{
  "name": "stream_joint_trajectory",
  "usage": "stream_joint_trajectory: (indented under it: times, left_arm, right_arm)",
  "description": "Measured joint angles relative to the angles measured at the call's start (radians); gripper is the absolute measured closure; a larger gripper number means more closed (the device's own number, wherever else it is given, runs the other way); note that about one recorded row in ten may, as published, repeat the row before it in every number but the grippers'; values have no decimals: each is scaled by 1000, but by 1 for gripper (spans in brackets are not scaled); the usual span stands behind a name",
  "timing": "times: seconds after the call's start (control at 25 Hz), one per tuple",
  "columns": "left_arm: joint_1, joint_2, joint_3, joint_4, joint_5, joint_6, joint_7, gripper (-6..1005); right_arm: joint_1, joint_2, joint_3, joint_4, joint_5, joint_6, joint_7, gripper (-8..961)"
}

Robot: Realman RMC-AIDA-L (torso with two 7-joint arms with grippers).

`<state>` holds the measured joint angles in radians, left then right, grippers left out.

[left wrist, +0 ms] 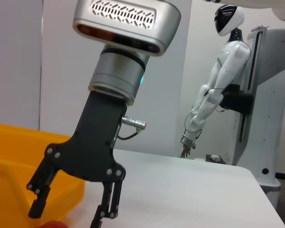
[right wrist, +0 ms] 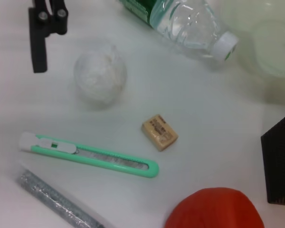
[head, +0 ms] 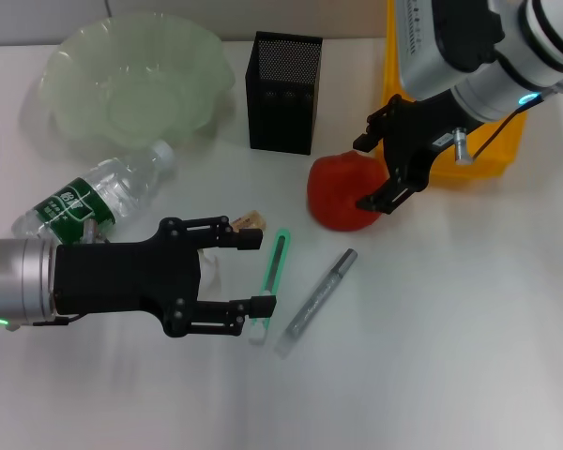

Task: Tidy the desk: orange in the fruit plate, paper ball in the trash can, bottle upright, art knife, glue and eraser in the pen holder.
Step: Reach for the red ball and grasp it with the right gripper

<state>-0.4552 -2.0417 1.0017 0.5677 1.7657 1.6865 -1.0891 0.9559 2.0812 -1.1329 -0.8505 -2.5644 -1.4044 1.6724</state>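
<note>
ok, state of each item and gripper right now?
orange: on desk, between right gripper's fingers
bottle: lying down, capped
fruit plate: empty
pen holder: upright
art knife: flat on desk
eraser: on desk
left gripper: open
right gripper: open

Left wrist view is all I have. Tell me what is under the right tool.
Observer: The right tool is open over the orange, which sits on the table.
Operator: Report the paper ball.
Observer: The paper ball lies on the table, close to the open left tool.
Operator: Now the bottle.
Observer: The bottle lies on its side, with its cap toward the fruit plate.
</note>
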Motion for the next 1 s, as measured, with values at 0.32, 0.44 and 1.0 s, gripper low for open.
stream_joint_trajectory:
  times: [0.32,0.44,1.0]
  left_arm:
    - [0,0,0,0,0,8,0,304]
    - [0,0,0,0,0,10,0,306]
    - [3,-1,0,-1,-2,14,5,317]
  right_arm:
    - [3,4,-45,39,6,59,0,244]
    - [4,5,-53,69,13,90,-1,255]
    - [-26,5,-79,57,32,110,-7,640]
